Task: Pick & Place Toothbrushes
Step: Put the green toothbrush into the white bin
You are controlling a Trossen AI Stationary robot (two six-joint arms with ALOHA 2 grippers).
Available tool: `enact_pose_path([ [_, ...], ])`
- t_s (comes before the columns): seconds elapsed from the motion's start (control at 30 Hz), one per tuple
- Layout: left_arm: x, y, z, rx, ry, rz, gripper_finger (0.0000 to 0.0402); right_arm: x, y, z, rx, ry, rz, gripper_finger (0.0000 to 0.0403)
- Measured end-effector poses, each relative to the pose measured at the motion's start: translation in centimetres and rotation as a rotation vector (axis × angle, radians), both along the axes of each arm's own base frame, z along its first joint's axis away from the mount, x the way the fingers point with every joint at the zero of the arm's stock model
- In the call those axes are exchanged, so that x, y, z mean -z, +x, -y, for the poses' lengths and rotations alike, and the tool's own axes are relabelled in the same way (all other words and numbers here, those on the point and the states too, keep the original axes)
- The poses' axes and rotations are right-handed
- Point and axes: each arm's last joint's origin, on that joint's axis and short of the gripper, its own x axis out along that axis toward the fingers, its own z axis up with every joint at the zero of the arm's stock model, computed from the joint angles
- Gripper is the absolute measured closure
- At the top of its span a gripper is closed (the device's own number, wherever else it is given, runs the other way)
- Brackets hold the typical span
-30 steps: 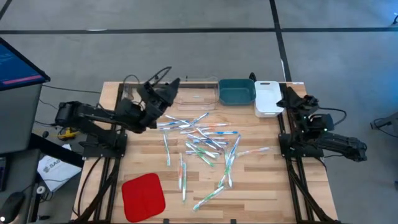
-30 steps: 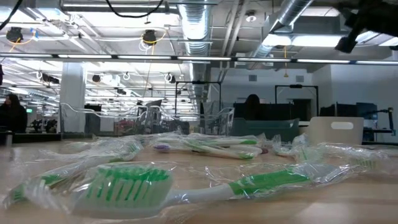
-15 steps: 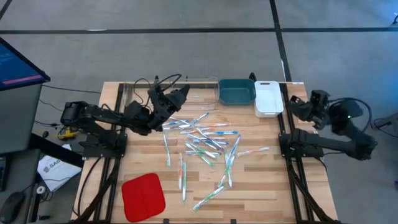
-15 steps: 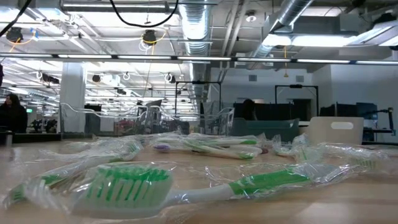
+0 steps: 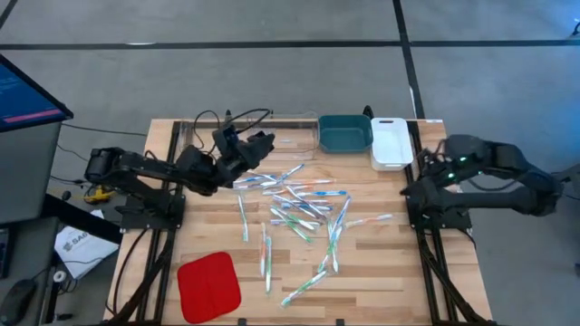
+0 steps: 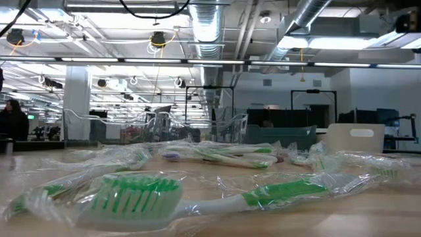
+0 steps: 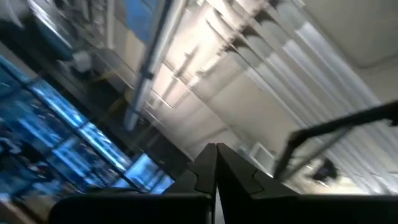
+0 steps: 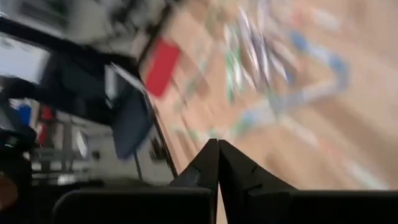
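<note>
Many toothbrushes in clear wrappers lie scattered flat on the middle of the wooden table; one with green bristles fills the near part of the low view. My left gripper is shut and empty above the pile's far left end, slanting upward; its shut fingers face the ceiling. My right gripper is shut and empty at the table's right edge, tipped down toward the toothbrushes; its shut fingers show in the right wrist view.
A clear bin, a teal bin and a white bin stand in a row along the far edge. A flat red square pad lies at the near left. Bare wood shows at the near right.
My right gripper has come down at the table's right edge, and has tipped from pointing up and away to slanting down toward the toothbrushes. My left gripper has turned a little about its wrist over the pile's far left end. Both stay shut. The toothbrushes have not moved.
</note>
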Motion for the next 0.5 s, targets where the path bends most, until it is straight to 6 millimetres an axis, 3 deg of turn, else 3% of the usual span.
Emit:
enact_pose_path([
  [0.23,-1.1,-1.1,0.6,0.143,0.154,0.013,0.04,-0.7,1.0,-1.0,-0.042,0.123,0.029,0.0403],
  [0.5,-2.3,-2.5,0.2,0.126,0.204,0.007,0.04,-0.7,4.2,-3.6,-0.111,0.15,-0.028,0.0403],
])
